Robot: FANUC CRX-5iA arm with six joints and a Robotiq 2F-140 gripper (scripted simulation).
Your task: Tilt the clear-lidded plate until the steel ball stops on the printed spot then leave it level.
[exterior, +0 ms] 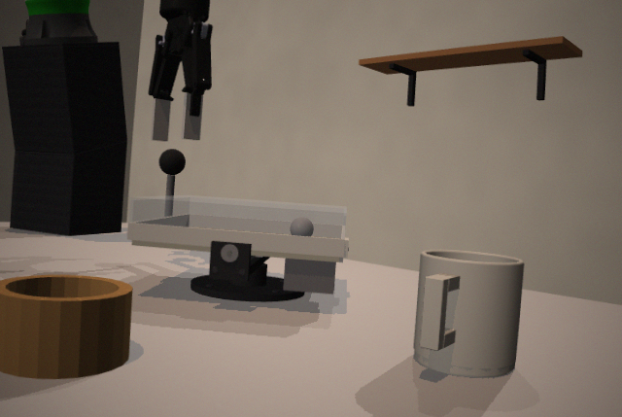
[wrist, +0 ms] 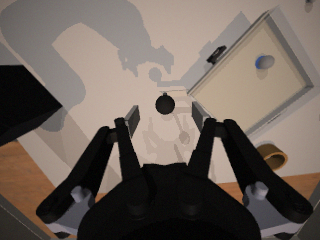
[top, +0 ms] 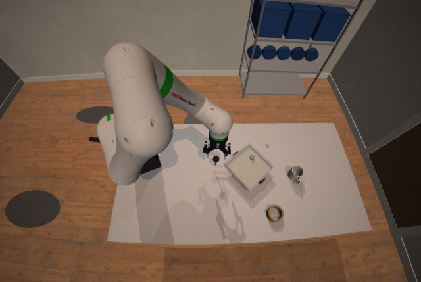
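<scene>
The square plate (top: 246, 174) (exterior: 225, 240) (wrist: 239, 91) with a clear lid sits on a black pivot stand (exterior: 241, 271) on the white mat. The steel ball (top: 252, 158) (exterior: 301, 226) (wrist: 266, 61) rests near the plate's far corner, with a blue printed spot showing at its edge in the wrist view. A black knob (top: 216, 159) (exterior: 172, 161) (wrist: 164, 104) on a thin stem stands up at the plate's left corner. My gripper (top: 216, 152) (exterior: 176, 128) (wrist: 165, 110) is open, fingers spread either side, just above the knob and clear of it.
A grey block (exterior: 308, 275) stands under the plate's right side; I cannot tell whether it touches. A grey mug (top: 296, 172) (exterior: 466, 312), a wooden ring (top: 274, 213) (exterior: 60, 324) (wrist: 272, 156) and a small white object (top: 267, 144) lie on the mat. The robot's black pedestal (exterior: 65, 136) is at the left.
</scene>
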